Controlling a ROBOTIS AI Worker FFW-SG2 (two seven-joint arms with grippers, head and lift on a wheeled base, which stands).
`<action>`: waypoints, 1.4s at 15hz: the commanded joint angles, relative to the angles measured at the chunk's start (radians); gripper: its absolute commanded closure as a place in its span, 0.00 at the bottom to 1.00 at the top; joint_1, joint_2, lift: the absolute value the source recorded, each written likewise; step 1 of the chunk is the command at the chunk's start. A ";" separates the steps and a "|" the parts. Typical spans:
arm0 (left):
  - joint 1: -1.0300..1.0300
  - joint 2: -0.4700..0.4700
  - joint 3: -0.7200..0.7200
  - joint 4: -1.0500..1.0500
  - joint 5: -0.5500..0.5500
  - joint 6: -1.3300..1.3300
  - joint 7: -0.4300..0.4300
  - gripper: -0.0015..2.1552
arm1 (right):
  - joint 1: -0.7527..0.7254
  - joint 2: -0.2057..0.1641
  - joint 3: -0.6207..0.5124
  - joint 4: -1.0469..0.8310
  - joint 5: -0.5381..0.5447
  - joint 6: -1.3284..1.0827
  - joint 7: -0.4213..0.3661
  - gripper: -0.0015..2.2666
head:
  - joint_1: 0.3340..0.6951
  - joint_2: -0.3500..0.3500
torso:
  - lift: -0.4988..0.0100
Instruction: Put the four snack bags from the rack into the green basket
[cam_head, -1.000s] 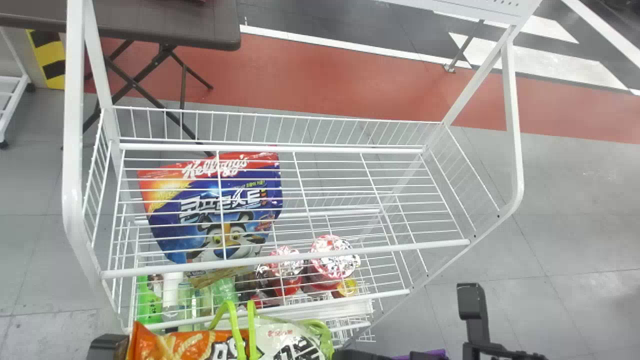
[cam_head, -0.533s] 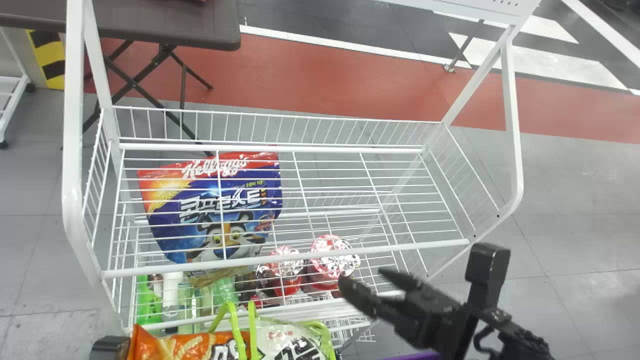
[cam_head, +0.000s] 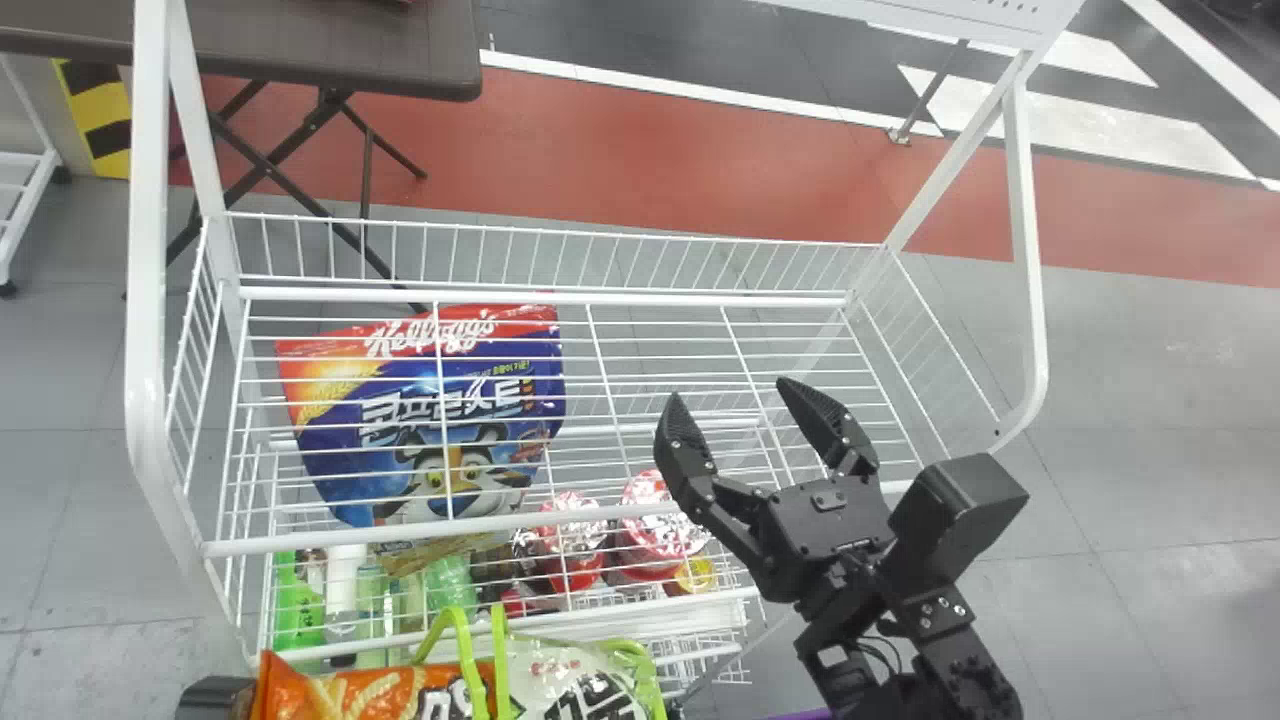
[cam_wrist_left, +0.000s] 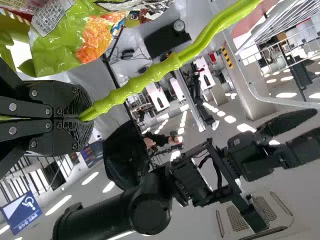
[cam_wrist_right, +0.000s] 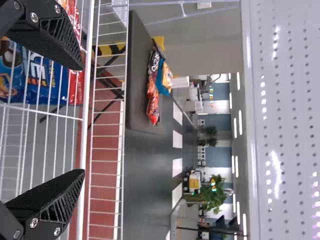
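In the head view my right gripper (cam_head: 730, 394) is open above the front right part of the white rack (cam_head: 560, 522), its fingers pointing away. The right wrist view also has this right gripper (cam_wrist_right: 82, 120), nothing between its fingers. At the bottom edge in the head view, an orange snack bag (cam_head: 370, 690) and a whitish one (cam_head: 575, 682) lie by the light green basket handles (cam_head: 465, 650). In the left wrist view my left gripper (cam_wrist_left: 82, 115) is shut on a green basket handle (cam_wrist_left: 160, 70); a green snack bag (cam_wrist_left: 57, 42) is beside it.
Under the rack's top wire shelf are a large blue cereal bag (cam_head: 440, 420), foil-topped containers (cam_head: 660, 520) and bottles (cam_head: 300, 610). White side frames rise left and right. A dark table (cam_wrist_right: 140, 110) behind holds red packets (cam_wrist_right: 152, 90).
My right arm has come in from the lower right, moving up and forward until its open gripper is over the rack. The bags and basket handles at the bottom have hardly moved.
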 joint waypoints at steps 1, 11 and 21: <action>0.000 0.002 0.001 -0.001 0.000 0.000 -0.002 0.99 | 0.002 0.001 0.004 -0.001 0.000 -0.008 0.000 0.04 | 1.00 0.00 | 0.97; 0.002 0.002 -0.006 -0.009 0.000 0.006 -0.003 0.99 | 0.010 -0.006 -0.002 -0.001 -0.008 -0.017 -0.002 0.04 | 1.00 0.00 | 0.97; 0.017 0.002 -0.002 -0.015 0.000 0.003 -0.008 0.99 | 0.018 -0.011 -0.008 -0.018 -0.011 -0.026 -0.005 0.04 | 1.00 0.00 | 0.97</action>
